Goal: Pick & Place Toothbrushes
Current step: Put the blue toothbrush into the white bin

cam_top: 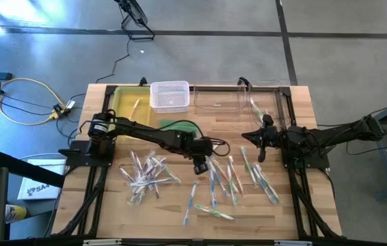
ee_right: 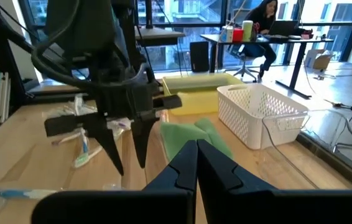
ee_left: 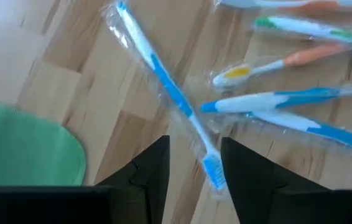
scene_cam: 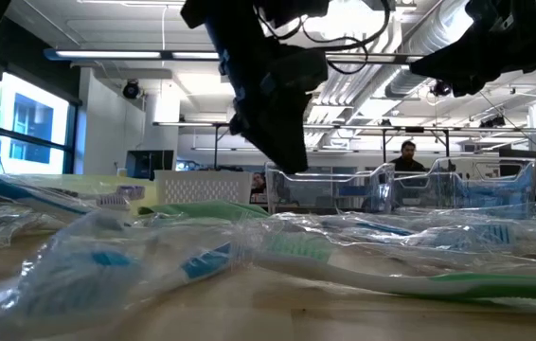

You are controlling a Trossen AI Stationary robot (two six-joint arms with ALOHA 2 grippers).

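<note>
Several slim toothbrushes, many in clear wrappers, lie flat on the wooden table in three loose groups (cam_top: 145, 174), (cam_top: 222, 179), (cam_top: 262, 179). My left gripper (cam_top: 200, 166) is open and points down over the middle group. In the left wrist view its fingers (ee_left: 194, 142) stand on either side of the bristle end (ee_left: 213, 171) of a wrapped blue-and-white toothbrush (ee_left: 163, 84), and no touch shows. The right wrist view shows it from the side (ee_right: 129, 167). My right gripper (cam_top: 258, 145), (ee_right: 196, 149) is shut and empty, held above the table to the right of the left gripper.
Along the far edge stand a yellow bin (cam_top: 126, 104), a white mesh basket (cam_top: 169, 96) and a clear bin (cam_top: 231, 102). A flat green pad (cam_top: 180, 126), (ee_left: 20, 149) lies just behind the left gripper. A person sits at a desk in the room beyond (ee_right: 264, 18).
</note>
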